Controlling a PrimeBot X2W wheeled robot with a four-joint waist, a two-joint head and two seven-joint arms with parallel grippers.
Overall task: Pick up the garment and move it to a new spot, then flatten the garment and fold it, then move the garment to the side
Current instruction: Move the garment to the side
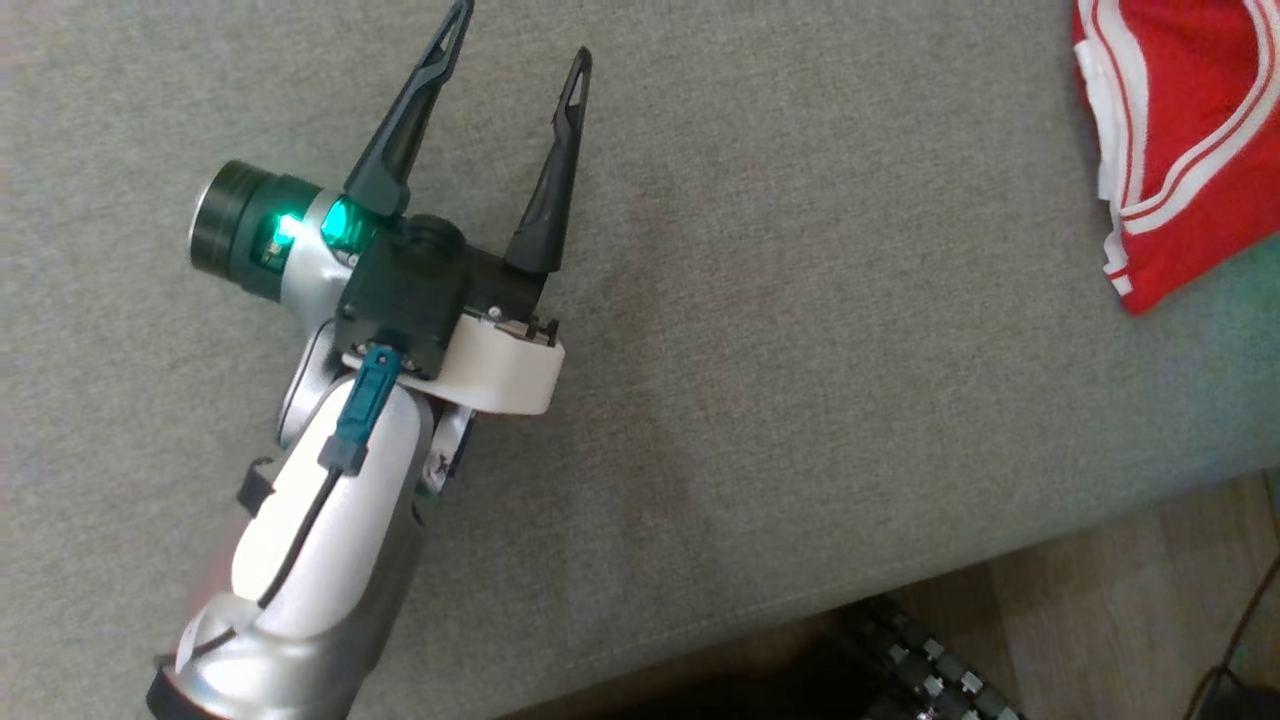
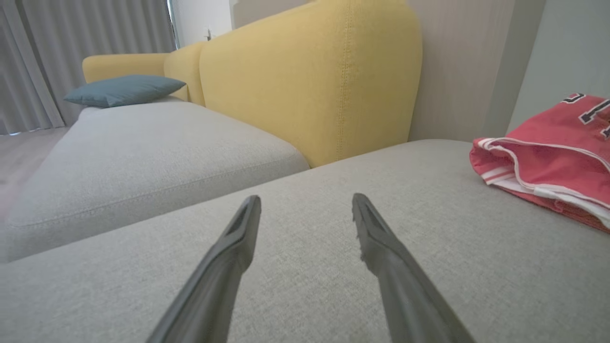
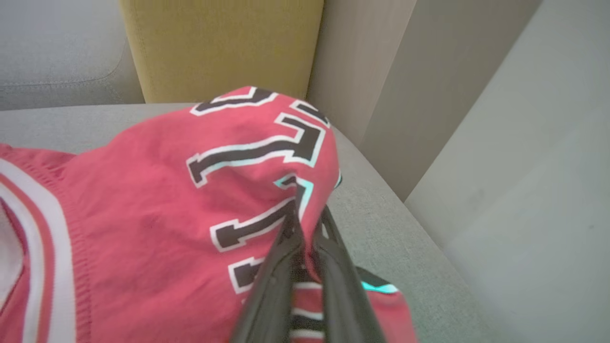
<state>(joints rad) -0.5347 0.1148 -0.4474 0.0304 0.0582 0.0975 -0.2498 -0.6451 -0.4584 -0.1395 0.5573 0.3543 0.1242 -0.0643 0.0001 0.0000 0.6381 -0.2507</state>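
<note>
Right up at the lens, the right gripper (image 3: pixel 310 206) has its two dark fingers pressed almost together, and they're pinching a fold of the red garment (image 3: pixel 143 214). The fingertips are buried in the cloth, so the exact bite is hard to read. Black block lettering edged in white runs across the fabric, but folds break it up and the fingers cover the lower part, so it can't be read.

Over to the head view: the garment (image 1: pixel 1190 150) sits at the far right end of the grey cushion (image 1: pixel 800 300). It is cut off by the picture's right and top edges, with only red cloth and white striped trim showing.

The left gripper (image 1: pixel 522 30) is above the cushion's bare middle, fingers spread wide with nothing between them, well apart from the garment. One fingertip is clipped by the top edge, and the pale forearm runs out of the bottom. Whether the fingers touch the cushion, I can't tell.

From the left wrist, the garment (image 2: pixel 548 157) is bunched on the cushion (image 2: pixel 452 247), its right side cropped. A yellow backrest (image 2: pixel 310 81) rises behind the cushion.

Below the cushion's front edge in the head view there's wooden floor (image 1: pixel 1100 590) and a dark thing with pale squares (image 1: pixel 930 670), too murky to identify.
</note>
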